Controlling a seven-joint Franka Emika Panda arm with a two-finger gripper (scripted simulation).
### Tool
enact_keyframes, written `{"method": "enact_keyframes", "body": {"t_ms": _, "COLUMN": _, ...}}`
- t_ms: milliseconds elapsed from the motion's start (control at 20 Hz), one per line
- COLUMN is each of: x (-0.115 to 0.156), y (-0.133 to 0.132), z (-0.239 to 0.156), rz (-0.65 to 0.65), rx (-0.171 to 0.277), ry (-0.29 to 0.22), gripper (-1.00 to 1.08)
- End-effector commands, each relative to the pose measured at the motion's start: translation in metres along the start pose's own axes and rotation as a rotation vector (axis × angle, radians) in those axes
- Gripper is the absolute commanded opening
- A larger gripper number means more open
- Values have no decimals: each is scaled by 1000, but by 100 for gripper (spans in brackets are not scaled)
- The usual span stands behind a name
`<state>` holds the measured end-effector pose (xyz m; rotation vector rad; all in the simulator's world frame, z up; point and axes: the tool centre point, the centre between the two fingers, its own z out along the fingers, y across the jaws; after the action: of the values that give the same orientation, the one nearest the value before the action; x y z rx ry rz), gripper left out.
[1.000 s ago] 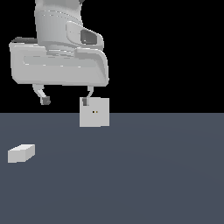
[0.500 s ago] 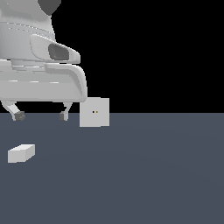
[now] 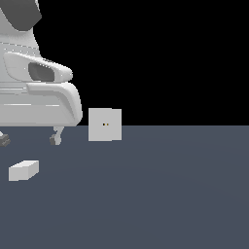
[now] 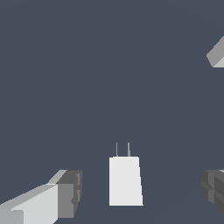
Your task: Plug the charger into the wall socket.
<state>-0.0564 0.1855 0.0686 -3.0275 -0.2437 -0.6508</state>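
Gripper (image 4: 140,192) wide open, empty, above charger (image 4: 125,180), lower centre of wrist view. Rec: descend straight, fingers (image 4: 65,192) straddling sides, prongs kept toward wall socket (image 3: 105,125).

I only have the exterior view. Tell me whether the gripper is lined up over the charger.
Observer: In the wrist view the charger shows between the two fingers, touching neither.
Operator: Report the centring.
Observer: The gripper is open and off-centre: the charger lies nearer one finger than the other.
Operator: Describe the plug end.
Observer: Two thin prongs stick out of one short end of the charger, pointing toward the top of the wrist view.
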Motion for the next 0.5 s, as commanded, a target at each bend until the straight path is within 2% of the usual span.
{"method": "enact_keyframes", "body": {"t_ms": 0, "x": -1, "y": -4, "z": 3, "rz": -2, "rx": -1, "ry": 9, "gripper": 100}}
{"method": "enact_keyframes", "body": {"t_ms": 450, "x": -3, "y": -7, "z": 6, "rz": -4, "rx": 0, "ry": 14, "gripper": 100}}
